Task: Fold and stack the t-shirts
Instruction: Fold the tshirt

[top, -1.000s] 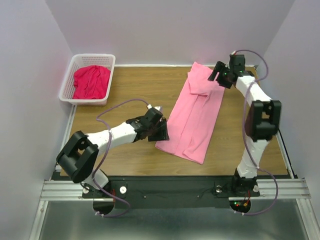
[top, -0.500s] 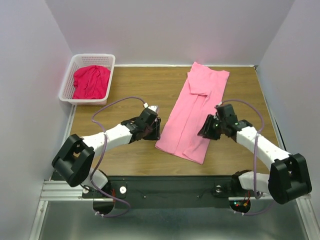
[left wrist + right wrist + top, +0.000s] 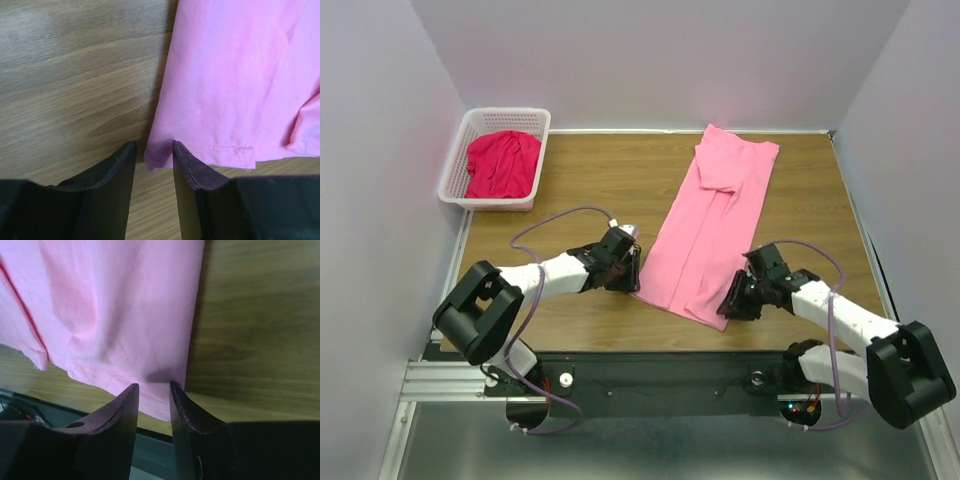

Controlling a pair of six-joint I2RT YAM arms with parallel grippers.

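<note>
Light pink t-shirt [image 3: 710,235], soft cotton folded into a long strip, lies flat on the wood-grain table [image 3: 580,180]. The left gripper [image 3: 154,145] straddles its near-left stitched hem corner, jaws narrow; the right gripper [image 3: 154,386] likewise at its near-right corner. Neither pinches the cloth yet. Far left of it, a crimson t-shirt [image 3: 502,165] lies crumpled in a white lattice basket [image 3: 455,170].

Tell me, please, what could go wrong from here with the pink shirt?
1. The left end effector straddles only the very corner tip of the pink t-shirt; closing may miss it or let it slip on lifting.
2. The right end effector sits at the hem near the edge of the table; it could catch just one layer, so the lengthwise fold opens.
</note>
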